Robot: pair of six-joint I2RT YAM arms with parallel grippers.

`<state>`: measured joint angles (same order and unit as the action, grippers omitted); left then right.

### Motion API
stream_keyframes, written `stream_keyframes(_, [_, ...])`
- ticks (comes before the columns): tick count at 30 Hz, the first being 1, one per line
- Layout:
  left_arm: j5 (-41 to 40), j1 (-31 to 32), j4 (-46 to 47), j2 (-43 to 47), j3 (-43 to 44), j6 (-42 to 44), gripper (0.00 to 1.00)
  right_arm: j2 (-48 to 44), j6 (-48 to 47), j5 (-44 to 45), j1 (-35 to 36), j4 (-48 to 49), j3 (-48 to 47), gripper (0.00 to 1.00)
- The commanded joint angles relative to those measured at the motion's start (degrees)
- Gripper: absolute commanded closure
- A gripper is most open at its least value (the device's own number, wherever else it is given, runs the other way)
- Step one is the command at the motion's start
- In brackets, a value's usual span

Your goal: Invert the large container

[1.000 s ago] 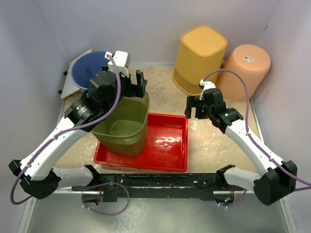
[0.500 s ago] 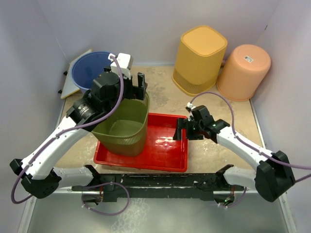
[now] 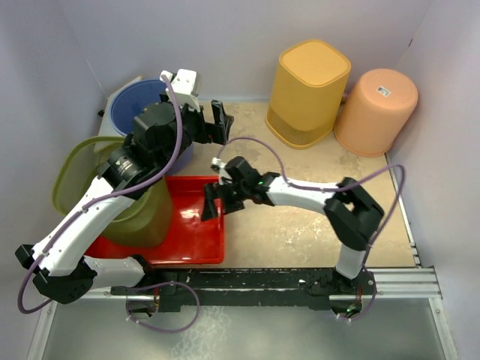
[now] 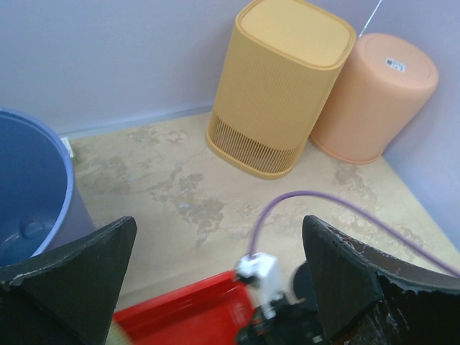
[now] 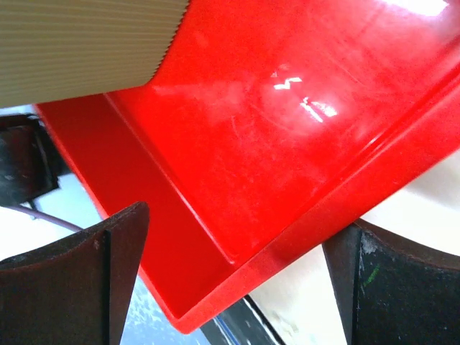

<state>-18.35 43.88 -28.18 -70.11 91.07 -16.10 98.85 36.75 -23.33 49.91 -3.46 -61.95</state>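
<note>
Left gripper [image 4: 219, 223]: jaws are standing wide apart and holding nothing. Both dark fingers [image 4: 72, 280] are framing bare table [image 4: 165, 180]. The gripper is hanging above the back of the table, near the blue bucket [image 4: 29, 187] and apart from the olive container [image 3: 146, 221].

Right gripper [image 5: 241, 223]: jaws are also gaping wide, clamped on nothing. They are sitting astride the right-hand rim of the red tray [image 5: 237, 144], with the rim running through the gap. Cannot tell whether either finger is touching it. The right arm is spanning the table leftward, and its purple cable [image 4: 316, 198] is arching above it.

Olive container: the large one. It is leaning over toward the left wall, mouth facing up and left, with its lower body resting in the left end of the red tray. Its ribbed wall is showing at the top corner of the right wrist view. The left arm's white link is crossing over it. It is not upside down.

Back right: the yellow container [image 4: 287, 86] and the peach bucket [image 4: 374, 93] are both sitting mouth-down, side by side against the back wall and well apart from the tray.
</note>
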Motion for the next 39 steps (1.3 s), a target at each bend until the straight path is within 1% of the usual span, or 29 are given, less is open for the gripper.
stream_keyframes(1, [1.16,-0.23,2.9,-1.01,2.5,-1.48,0.06,8.26,-1.05,-8.89,5.14,6.68,-14.82,0.0])
stream_keyframes(3, [0.52,-0.28,2.57,-1.73,3.02,-1.61,0.06,11.06,-2.49,-8.09,5.96,3.96,-19.58,0.0])
stream_keyframes(4, [-0.01,-0.28,2.14,-2.08,3.5,-1.65,0.06,11.1,-2.82,-8.5,5.94,2.02,-20.57,0.0])
stream_keyframes(5, [-0.69,-0.24,1.73,-2.35,3.96,-1.62,0.05,10.08,-2.3,-6.33,5.49,1.7,-20.25,0.0])
stream_keyframes(7, [-1.9,-0.27,1.07,-3.03,4.75,-1.51,0.05,6.69,-2.26,-1.06,3.3,1.36,-16.39,0.0])
stream_keyframes(10, [-4.8,-0.25,0.28,-4.37,5.55,-1.3,0.05,0.63,-2.4,3.64,-2.06,0.37,-9.64,0.0])
stream_keyframes(11, [-6.22,-0.28,-0.18,-5.1,5.96,-1.37,0.05,-1.52,-3.18,6.71,-4.25,-1.16,-7.52,0.0])
stream_keyframes(12, [-7.95,-0.28,-0.72,-6.04,6.53,-1.51,0.06,-3.74,-3.89,8.52,-5.23,-2.06,-5.5,0.0])
stream_keyframes(14, [-12.74,-0.26,-2.48,-8.22,8.24,-2.07,0.06,-8.16,-5.19,16.1,-8.1,-6.36,-1.87,0.0])
stream_keyframes(18, [-26.74,-0.88,-8.29,-15.15,13.23,-2.27,0.06,-17.05,-5.99,26.42,-12.33,-11.98,3.86,0.0])
stream_keyframes(19, [-28.04,-1.61,-9.72,-17.16,14.64,-2.08,0.06,-19.1,-5.99,28.54,-13.14,-13.06,4.94,0.0])
stream_keyframes(22, [-27.78,-5.5,-12.51,-21.48,18.33,-2.58,0.07,-25.33,-5.98,34.23,-14.78,-16.01,6.77,0.0])
stream_keyframes(25, [-27.7,-8.53,-11.6,-23.46,18.71,-1.73,0.08,-29.41,-6.61,38.72,-15.48,-18.45,6.91,0.0])
stream_keyframes(28, [-24.6,-12.08,-11.69,-26.56,19.54,-1.26,0.08,-31.94,-7.63,41.83,-15.71,-20.41,6.17,0.0])
stream_keyframes(31, [-20.78,-15.37,-12.03,-29.65,20.21,-1.44,0.12,-33.26,-8.65,43.58,-15.85,-21.93,5.31,0.0])
stream_keyframes(32, [-19.93,-16.06,-11.61,-30.17,19.57,-1.1,0.16,-33.54,-8.85,44.06,-15.89,-22.31,5.12,0.0])
stream_keyframes(34, [-17.62,-16.51,-11.24,-31.16,19.33,-0.36,0.24,-34.16,-9.13,44.92,-15.9,-22.76,4.88,0.0])
stream_keyframes(36, [-16.06,-16.57,-11.85,-32.28,19.77,0.12,0.39,-34.86,-9.07,45.94,-15.9,-23.18,4.78,0.0])
stream_keyframes(38, [-13.79,-16.62,-12.63,-33.46,20.31,0.54,0.48,-35.48,-9.15,46.74,-15.99,-23.38,4.8,0.0])
stream_keyframes(39, [-13.15,-16.61,-13.13,-34.04,20.77,0.74,0.54,-35.72,-9.23,47.11,-15.98,-23.59,4.7,0.0])
